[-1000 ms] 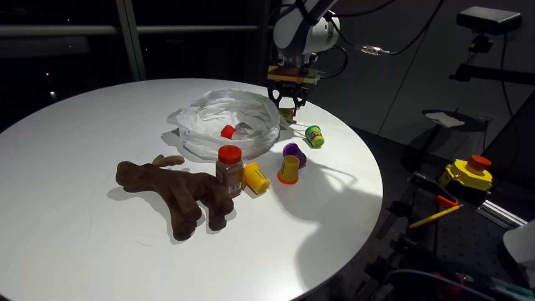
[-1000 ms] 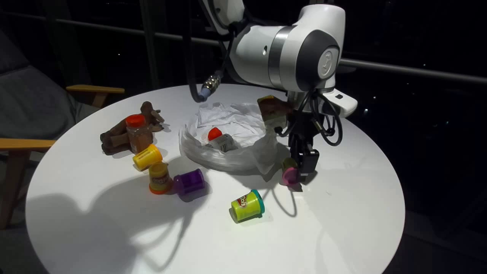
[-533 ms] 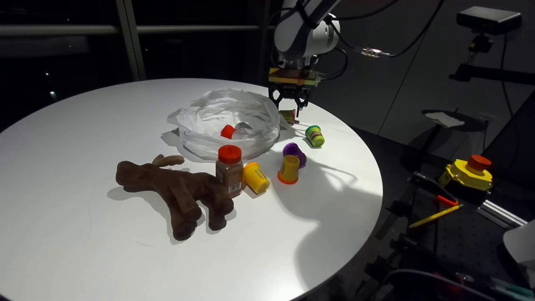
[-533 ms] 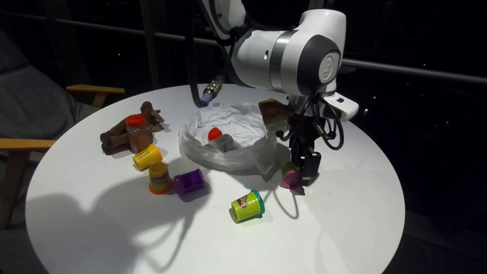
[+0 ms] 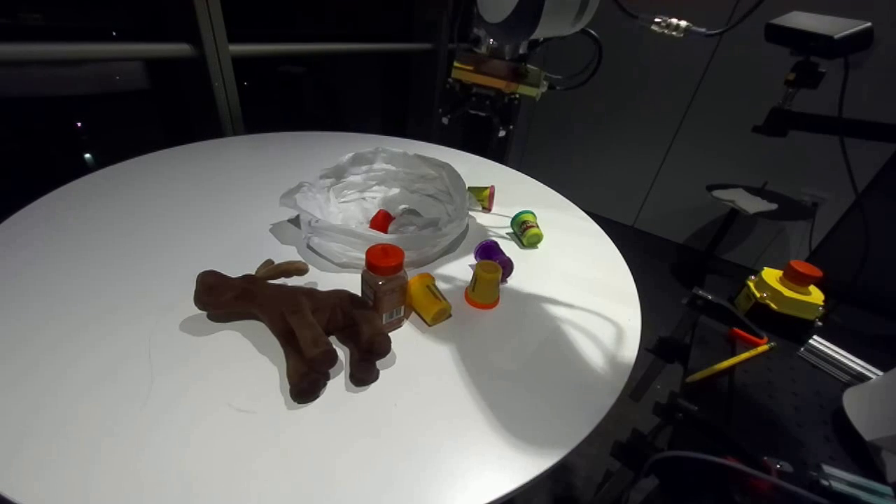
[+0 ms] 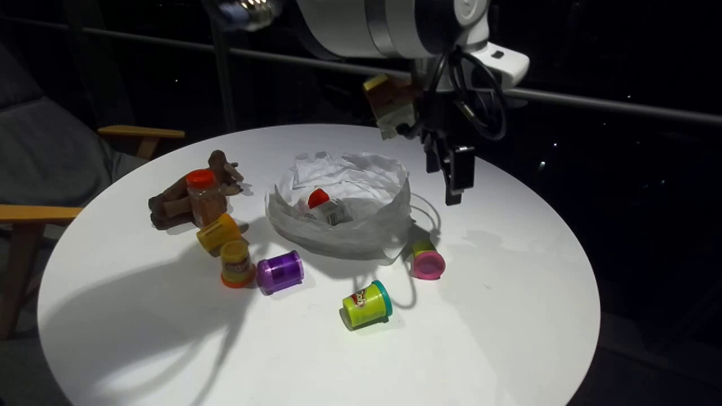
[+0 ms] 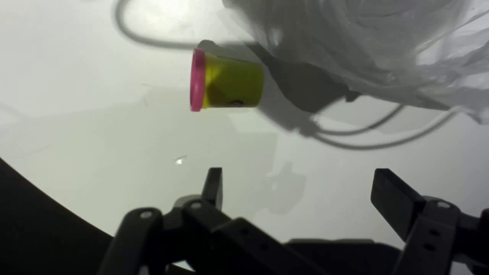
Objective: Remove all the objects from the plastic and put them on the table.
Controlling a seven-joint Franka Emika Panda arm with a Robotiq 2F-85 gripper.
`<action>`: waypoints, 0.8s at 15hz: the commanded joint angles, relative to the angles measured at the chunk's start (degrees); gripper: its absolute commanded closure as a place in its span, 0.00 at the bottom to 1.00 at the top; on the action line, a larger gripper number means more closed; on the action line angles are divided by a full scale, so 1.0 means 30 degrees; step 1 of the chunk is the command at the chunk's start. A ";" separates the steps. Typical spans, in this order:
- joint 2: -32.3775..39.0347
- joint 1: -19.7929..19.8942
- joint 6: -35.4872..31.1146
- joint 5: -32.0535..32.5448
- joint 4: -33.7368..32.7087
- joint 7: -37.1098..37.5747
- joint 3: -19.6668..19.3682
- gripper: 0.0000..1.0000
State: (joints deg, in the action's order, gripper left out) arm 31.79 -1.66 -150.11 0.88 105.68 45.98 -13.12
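Note:
My gripper [image 5: 474, 124] is open and empty, raised above the table beyond the bag; it also shows in an exterior view [image 6: 444, 183] and in the wrist view [image 7: 296, 183]. A yellow tub with a pink lid [image 7: 233, 82] lies on its side beside the white plastic bag [image 6: 333, 241]; both show in both exterior views. Inside the open bag lies a bottle with a red cap [image 6: 329, 211], partly hidden by the bag's wall. On the table are a green tub [image 6: 365, 306], a purple tub [image 6: 280, 272], two yellow tubs [image 6: 237, 264] [image 6: 219, 234], and a red-lidded jar [image 5: 385, 294].
A brown plush animal [image 5: 294, 315] lies beside the jar. The round white table's edge [image 7: 57, 198] passes near the gripper in the wrist view. A chair [image 6: 56, 146] stands beyond the table. A camera [image 5: 817, 33] on a mount stands off the table.
My gripper was down at the pink-lidded tub and has risen well above the table without it. The tub stays lying on the table beside the bag.

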 commanded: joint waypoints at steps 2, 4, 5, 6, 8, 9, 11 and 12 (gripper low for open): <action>-0.2545 -0.2849 0.0350 0.3433 0.1600 0.0108 -0.0307 0.00; -0.2390 -0.3517 0.0752 0.4542 0.1065 -0.0318 0.0275 0.00; -0.1867 -0.4086 0.0925 0.5300 0.0475 0.0080 0.0243 0.00; -0.1235 -0.4356 0.1121 0.5766 -0.0102 0.0056 0.0355 0.00; -0.0596 -0.4644 0.1371 0.6379 -0.0442 -0.0281 0.0570 0.00; -0.0126 -0.4523 0.1246 0.6331 -0.0633 -0.0756 0.0816 0.00; 0.0792 -0.4236 0.1177 0.5902 -0.0960 -0.1600 0.1213 0.00; 0.1351 -0.4158 0.1140 0.5787 -0.1261 -0.1931 0.1227 0.00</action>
State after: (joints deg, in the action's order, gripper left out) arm 31.32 -15.77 -147.16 18.72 105.93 43.84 -10.63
